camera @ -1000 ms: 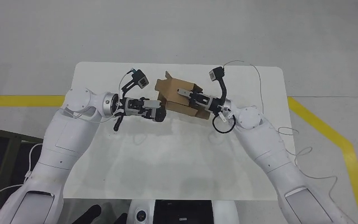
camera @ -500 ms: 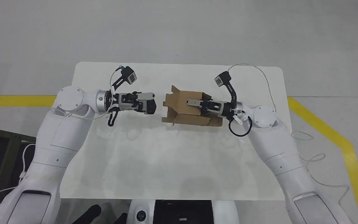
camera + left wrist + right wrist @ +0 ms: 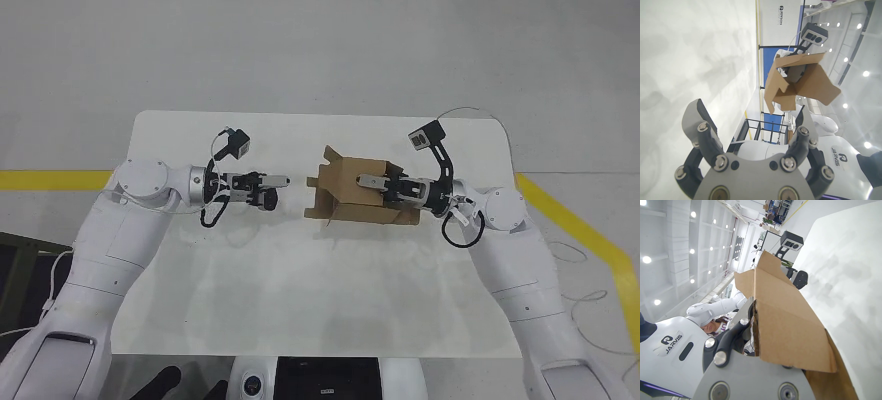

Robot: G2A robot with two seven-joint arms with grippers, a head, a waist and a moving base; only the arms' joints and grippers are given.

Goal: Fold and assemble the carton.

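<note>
Carried the carton (image 3: pixel 352 192) rightward, one wall pinched in the right gripper (image 3: pixel 368 182); drew back the left gripper (image 3: pixel 281 181), spread, empty. Leaves flaps (image 3: pixel 316 203) still to fold.

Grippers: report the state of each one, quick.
Left gripper: open, empty, apart from the carton.
Right gripper: closed on a carton wall.

a: any lettering about?
b: yes, on the white wall panel (image 3: pixel 780 16) in the left wrist view: a small dark logo with one word in capitals beside it, running sideways.
a: any numbers?
b: none that can be read.
</note>
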